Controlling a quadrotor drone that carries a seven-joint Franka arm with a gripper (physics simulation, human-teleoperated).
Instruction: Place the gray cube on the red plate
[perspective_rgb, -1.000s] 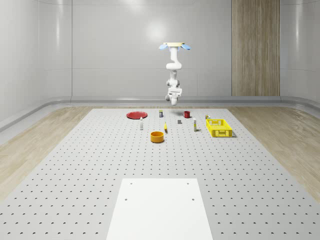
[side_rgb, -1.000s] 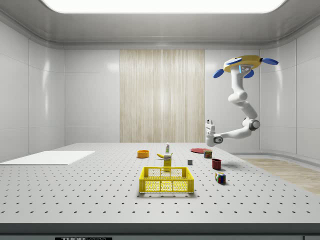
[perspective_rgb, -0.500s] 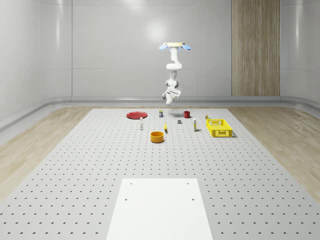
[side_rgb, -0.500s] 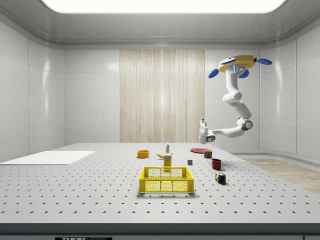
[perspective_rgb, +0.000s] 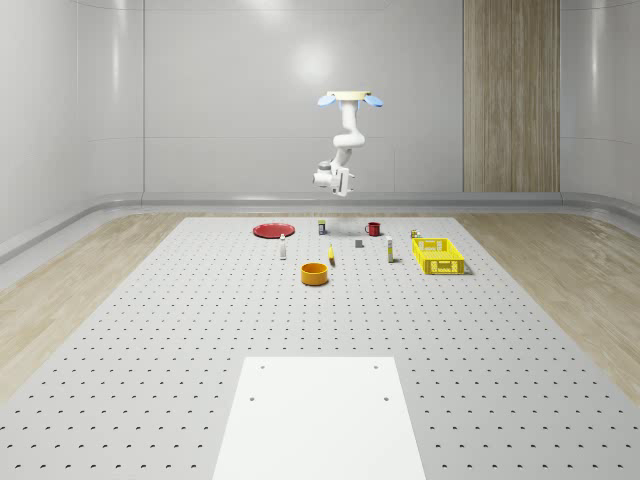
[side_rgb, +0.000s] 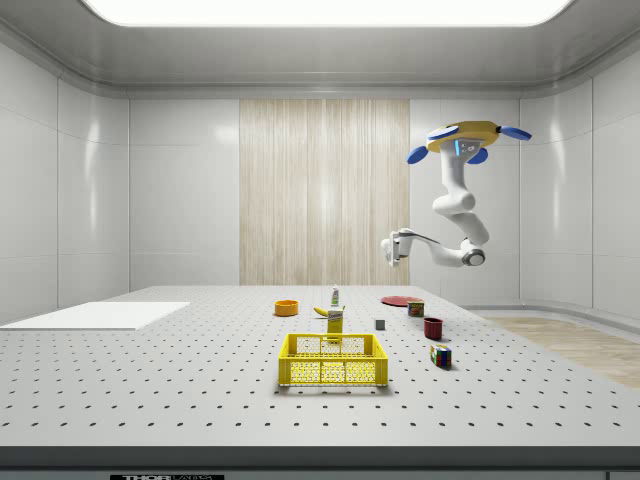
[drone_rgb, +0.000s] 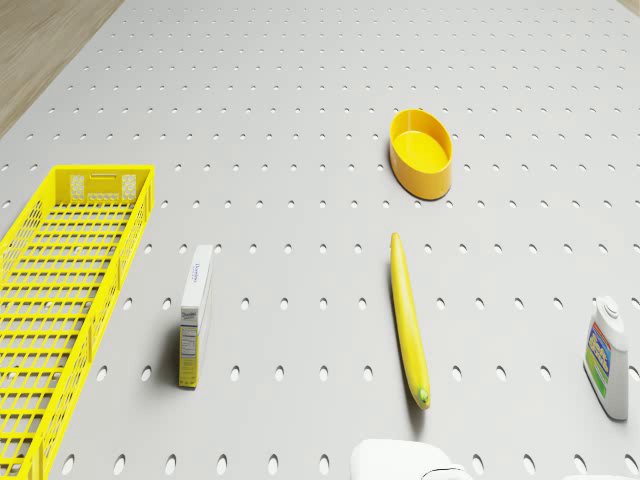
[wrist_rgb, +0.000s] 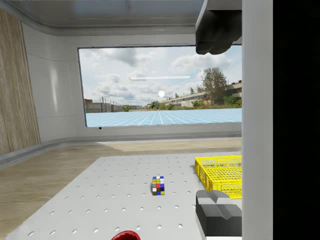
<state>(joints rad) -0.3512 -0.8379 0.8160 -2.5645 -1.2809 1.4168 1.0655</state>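
Since a second ago the drone (side_rgb: 468, 133) has drifted toward the side view's left and the arm has folded upward, lifting the gripper (side_rgb: 389, 250) higher; it hangs empty, though whether its fingers are parted I cannot tell. The gray cube (side_rgb: 380, 324) rests on the table, near the red mug (perspective_rgb: 272, 230)

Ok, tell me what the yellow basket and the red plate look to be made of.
Yellow basket: probably moulded plastic, going by its uniform bright colour and thin open lattice walls. Red plate: smooth, evenly red, perhaps plastic or glazed ceramic; from this far I cannot tell which.
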